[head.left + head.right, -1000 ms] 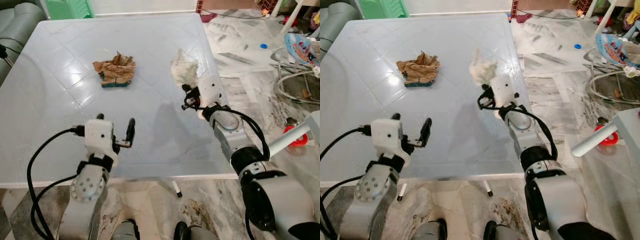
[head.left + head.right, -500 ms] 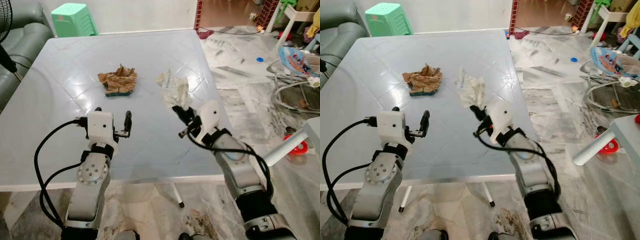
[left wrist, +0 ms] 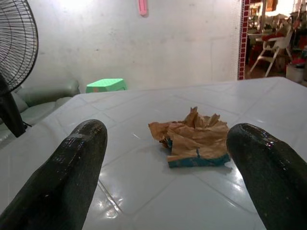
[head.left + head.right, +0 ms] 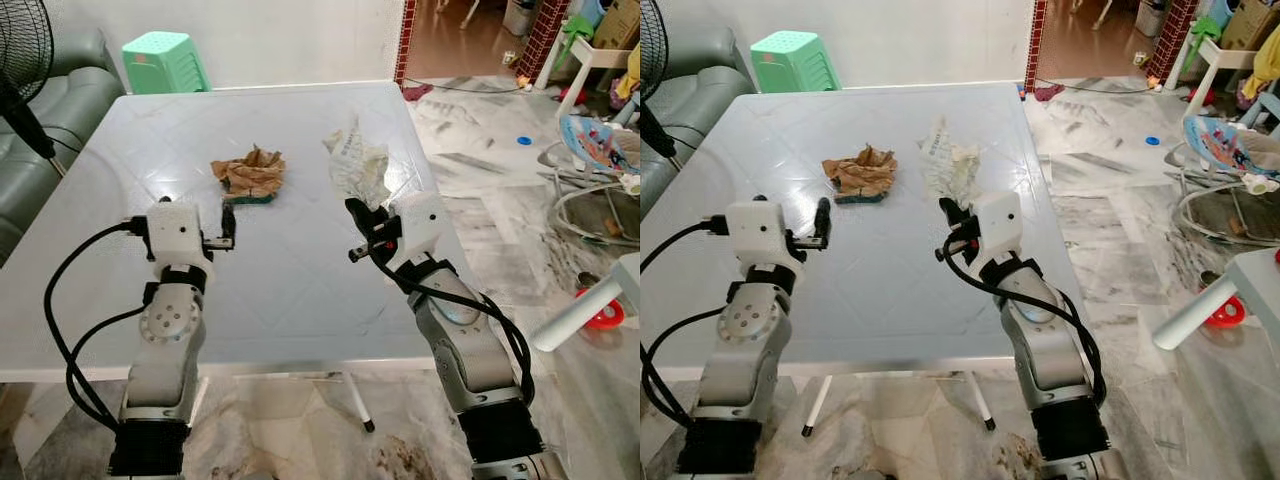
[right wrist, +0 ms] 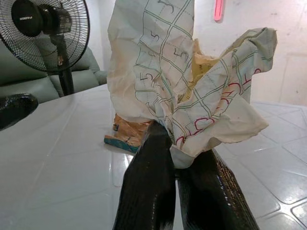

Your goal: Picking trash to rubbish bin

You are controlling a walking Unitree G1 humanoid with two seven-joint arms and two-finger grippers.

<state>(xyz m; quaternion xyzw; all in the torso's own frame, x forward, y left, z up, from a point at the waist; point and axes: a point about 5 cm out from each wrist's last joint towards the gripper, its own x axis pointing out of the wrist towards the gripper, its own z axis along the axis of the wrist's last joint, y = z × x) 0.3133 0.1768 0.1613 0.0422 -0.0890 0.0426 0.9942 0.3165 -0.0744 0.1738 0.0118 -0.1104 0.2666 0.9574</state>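
A crumpled white paper with printed lines (image 4: pixel 357 165) stands up from my right gripper (image 5: pixel 175 143), which is shut on its lower edge above the right side of the white table (image 4: pixel 300 290). The same gripper appears in the head view (image 4: pixel 358 218). A crumpled brown paper wad with a teal edge (image 4: pixel 248 173) lies on the table's middle, to the left of the white paper. My left gripper (image 3: pixel 168 128) is open and hovers low over the table, pointing at the brown wad (image 3: pixel 194 139) a short way ahead of its fingers (image 3: pixel 72 167).
A green plastic stool (image 4: pixel 165 62) stands beyond the table's far edge. A standing fan (image 4: pixel 25 70) and a grey sofa (image 4: pixel 40 130) are at the left. On the marble floor to the right are a baby bouncer (image 4: pixel 600 130) and a white bar (image 4: pixel 590 310).
The camera has pulled back and tilted up. My right gripper has closed on the white paper and lifted it off the table. The left gripper has stayed open and edged towards the brown wad.
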